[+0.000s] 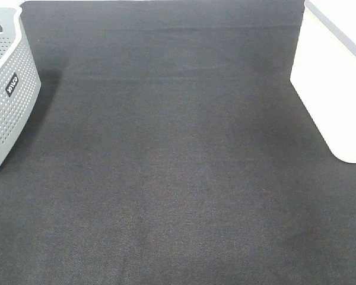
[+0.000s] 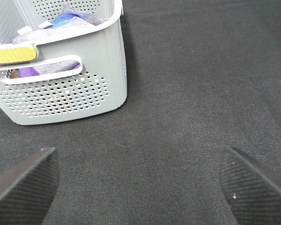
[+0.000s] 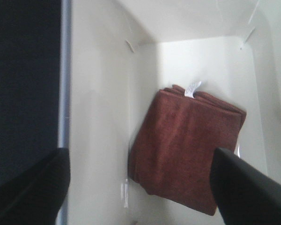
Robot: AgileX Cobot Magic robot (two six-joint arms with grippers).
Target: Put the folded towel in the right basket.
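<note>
A folded reddish-brown towel (image 3: 187,145) with a small white tag lies on the floor of the white right basket (image 3: 98,117), seen in the right wrist view. My right gripper (image 3: 140,187) hangs above the basket, open and empty, its fingers apart on either side of the towel. The same white basket (image 1: 335,89) stands at the right edge of the exterior high view; its inside is hidden there. My left gripper (image 2: 140,183) is open and empty over the black table, near the grey basket. Neither arm shows in the exterior high view.
A grey perforated basket (image 2: 65,89) holding blue and purple cloth stands at the table's left edge; it also shows in the exterior high view (image 1: 6,95). Black cloth (image 1: 166,166) covers the table between the two baskets.
</note>
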